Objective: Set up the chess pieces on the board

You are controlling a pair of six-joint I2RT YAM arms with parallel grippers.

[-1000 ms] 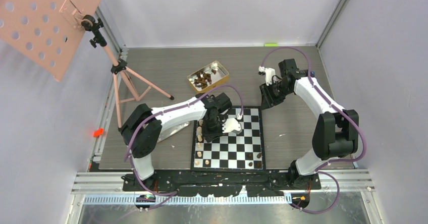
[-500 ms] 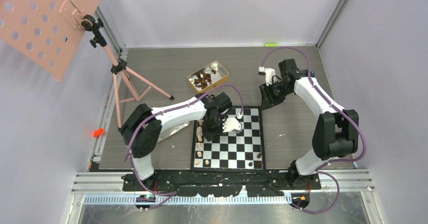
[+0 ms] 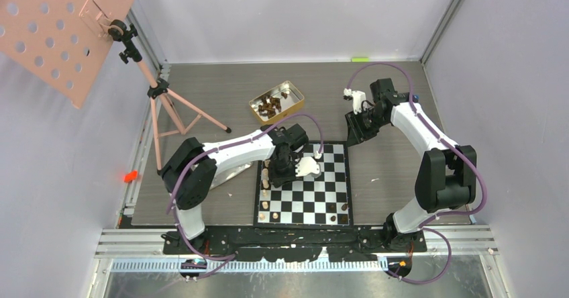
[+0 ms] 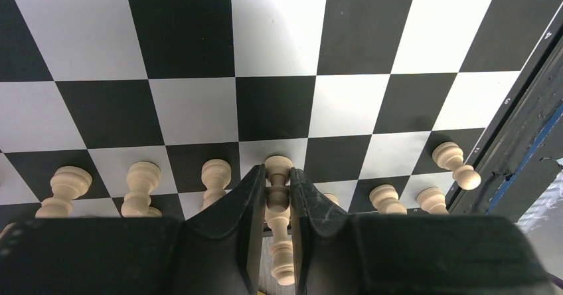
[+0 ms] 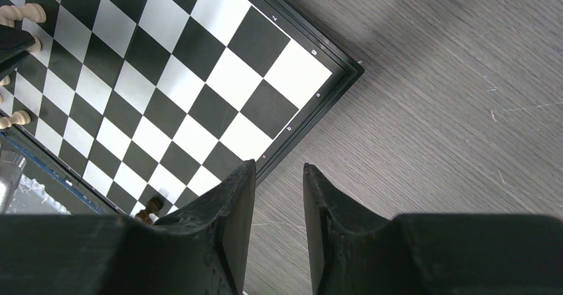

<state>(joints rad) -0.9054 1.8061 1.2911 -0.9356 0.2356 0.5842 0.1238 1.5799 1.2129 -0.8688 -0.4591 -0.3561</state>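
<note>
Grey worktop (image 3: 201, 96) is carrying the board (image 3: 322, 197). From above, nothing is shifting since a second ago: the left claw (image 3: 274, 169) is staying low over its left edge, so placing is stalling. Left wrist: it is clamping a pale piece (image 4: 278, 198) among its fellows. Right wrist: the right claw (image 5: 279, 170) is hanging slightly apart, empty, beside the board's corner.

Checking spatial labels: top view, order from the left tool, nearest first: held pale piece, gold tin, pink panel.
1. Pale piece, gripped in the left tool.
2. Gold tin, beyond the board.
3. Pink panel, far-left corner.
</note>
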